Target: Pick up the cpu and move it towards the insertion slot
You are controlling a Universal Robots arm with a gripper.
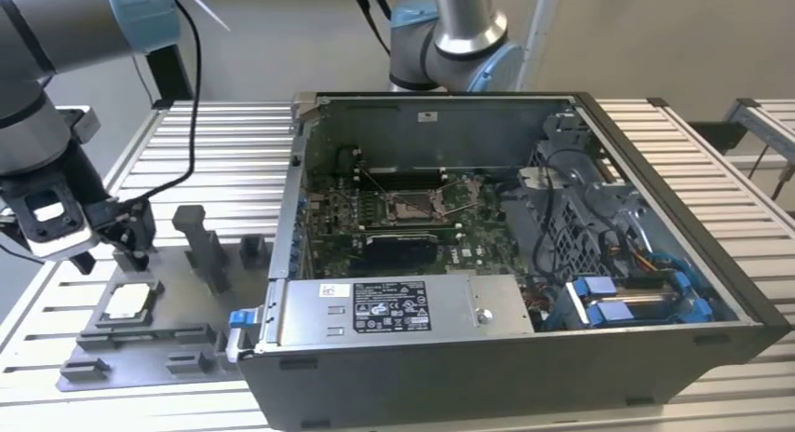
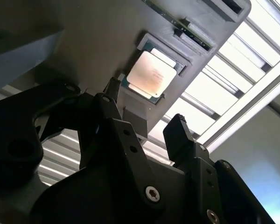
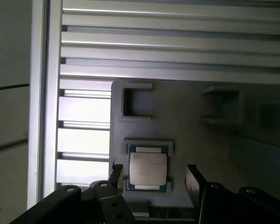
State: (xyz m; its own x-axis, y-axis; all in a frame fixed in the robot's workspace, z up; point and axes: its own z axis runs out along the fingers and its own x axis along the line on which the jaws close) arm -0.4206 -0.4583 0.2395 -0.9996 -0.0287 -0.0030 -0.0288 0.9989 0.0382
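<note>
The cpu [image 1: 130,302] lies flat in a square nest on the grey fixture plate [image 1: 174,344], at the exterior view's left. Its silvery face also shows in both wrist views [image 2: 151,74] [image 3: 148,168]. My gripper [image 1: 114,257] hangs open just above and behind the chip, holding nothing. In the first wrist view, one dark finger [image 3: 115,175] stands on one side of the chip and the other on the opposite side. The insertion slot [image 1: 414,206] is a metal-framed socket on the green board inside the open computer case, near the exterior view's middle.
Upright grey blocks [image 1: 205,246] rise from the fixture plate beside my gripper. The computer case wall [image 1: 298,171] stands between the fixture and the socket. A second arm [image 1: 448,41] stands behind the case. A power supply [image 1: 397,306] and blue-tagged cables [image 1: 621,297] fill the case front.
</note>
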